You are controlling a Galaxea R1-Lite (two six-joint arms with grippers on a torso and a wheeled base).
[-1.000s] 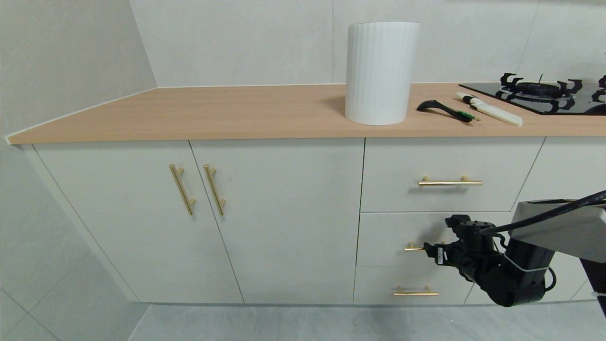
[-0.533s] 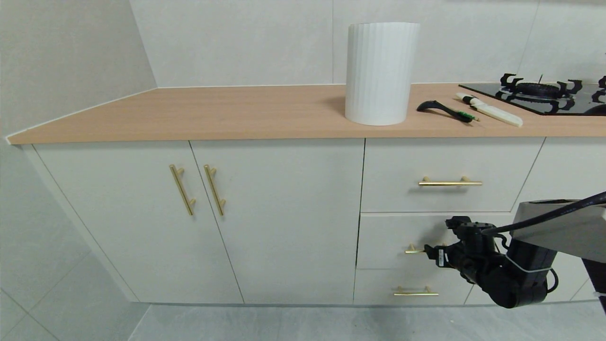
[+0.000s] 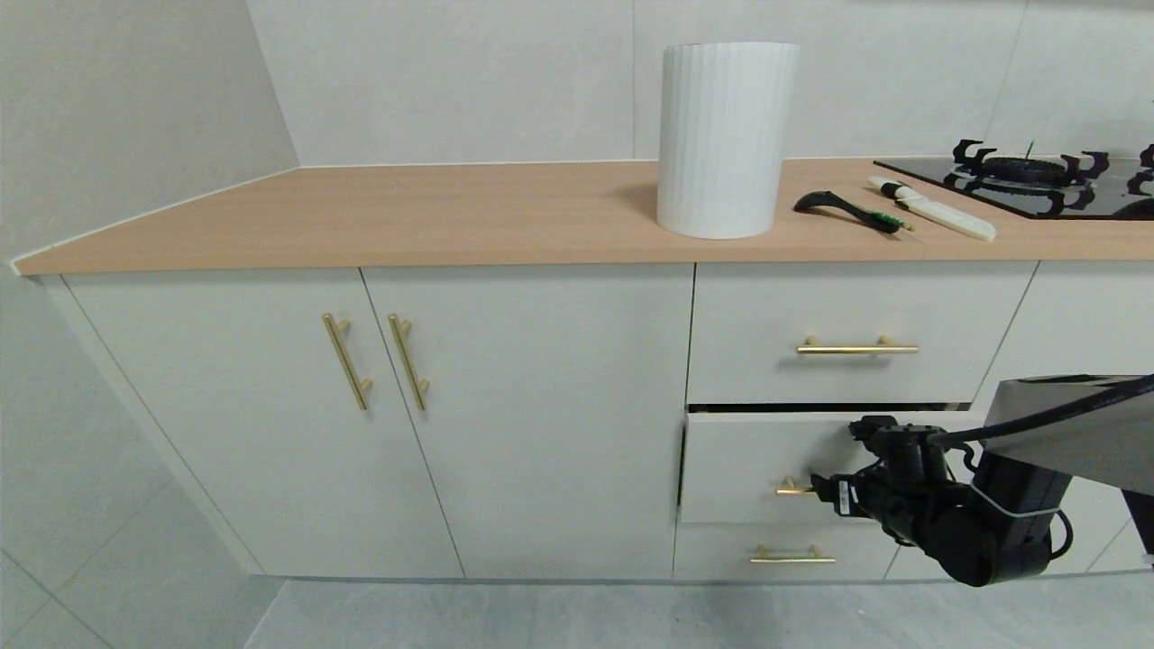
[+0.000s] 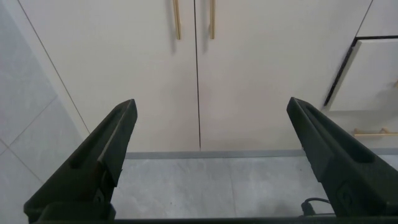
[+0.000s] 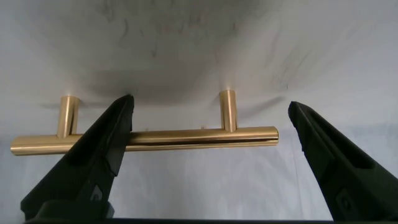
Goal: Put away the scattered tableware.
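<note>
A black-handled utensil [image 3: 845,207] and a white knife [image 3: 938,211] lie on the wooden counter [image 3: 406,216], right of a tall white ribbed container [image 3: 721,140]. Below them the middle drawer [image 3: 748,460] stands slightly pulled out, with a dark gap above its front. My right gripper [image 3: 825,488] is at that drawer's brass handle [image 3: 793,489]. In the right wrist view the handle [image 5: 143,140] runs across between the spread fingers of the gripper [image 5: 210,106], which is open. My left gripper [image 4: 211,102] is open, low before the cabinet doors [image 4: 199,68], holding nothing.
A black gas hob [image 3: 1037,180] sits at the counter's right end. The top drawer [image 3: 856,333] and bottom drawer [image 3: 784,554] are closed. Two cabinet doors with brass handles [image 3: 379,361] lie to the left. Grey tiled floor [image 3: 541,617] spreads below.
The middle drawer has slid out a little, opening a dark gap at its top. My right gripper has come back and slightly down with the handle.
</note>
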